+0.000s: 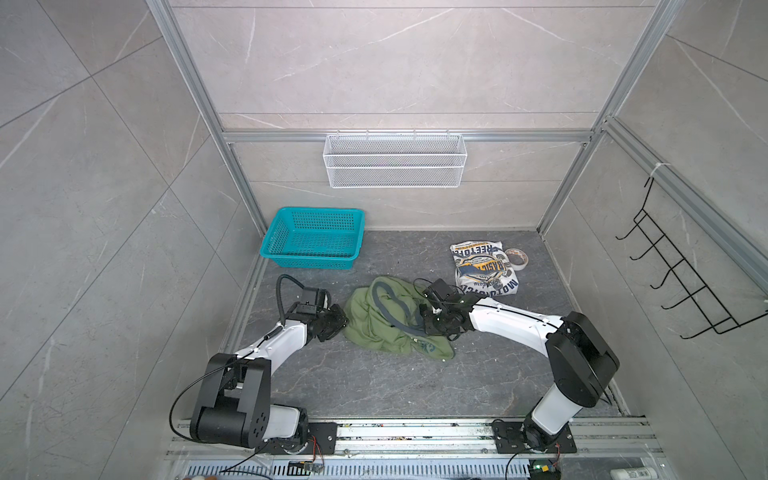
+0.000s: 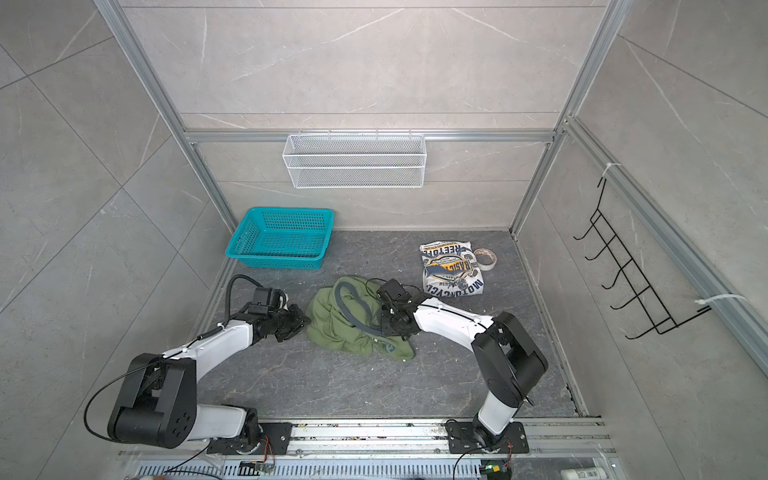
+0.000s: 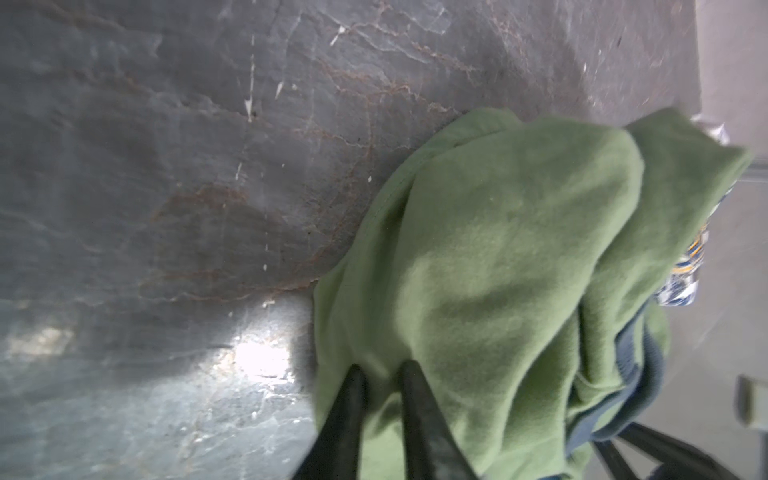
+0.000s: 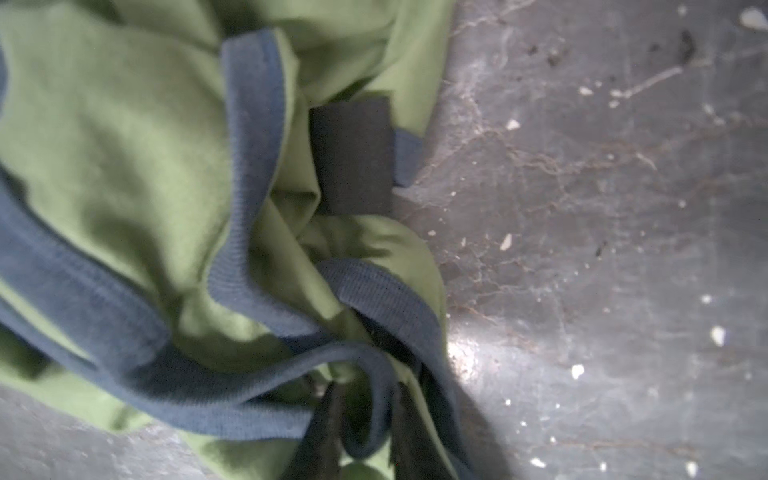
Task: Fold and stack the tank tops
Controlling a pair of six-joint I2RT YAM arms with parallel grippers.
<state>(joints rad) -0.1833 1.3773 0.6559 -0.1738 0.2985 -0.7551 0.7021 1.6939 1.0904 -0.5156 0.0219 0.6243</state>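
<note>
Currently: olive tank top (image 1: pixel 374 320), crumpled at bench (image 1: pixel 374 386) centre; we judge it soft, limp, light. Left fingers (image 3: pixel 353 399) nipped on its 9 o'clock hem, right fingers (image 4: pixel 328 419) on 3 o'clock navy trim (image 4: pixel 249 166). White tank top (image 1: pixel 484 268) folded, 1 o'clock.

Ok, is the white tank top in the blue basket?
No, the white tank top lies on the floor, apart from the basket.

Two tank tops: green one bunched, white one folded.
The green top (image 1: pixel 384 322) lies in a crumpled heap between the two claws, with navy trim looping across its folds. The left claw (image 3: pixel 380 370) pinches its plain green edge, and the right claw (image 4: pixel 365 395) is closed on a loop of the navy trim at the opposite side. The white top (image 1: pixel 484 268) lies folded flat, navy-yellow graphic up, just beyond the right claw and clear of the green one.
</note>
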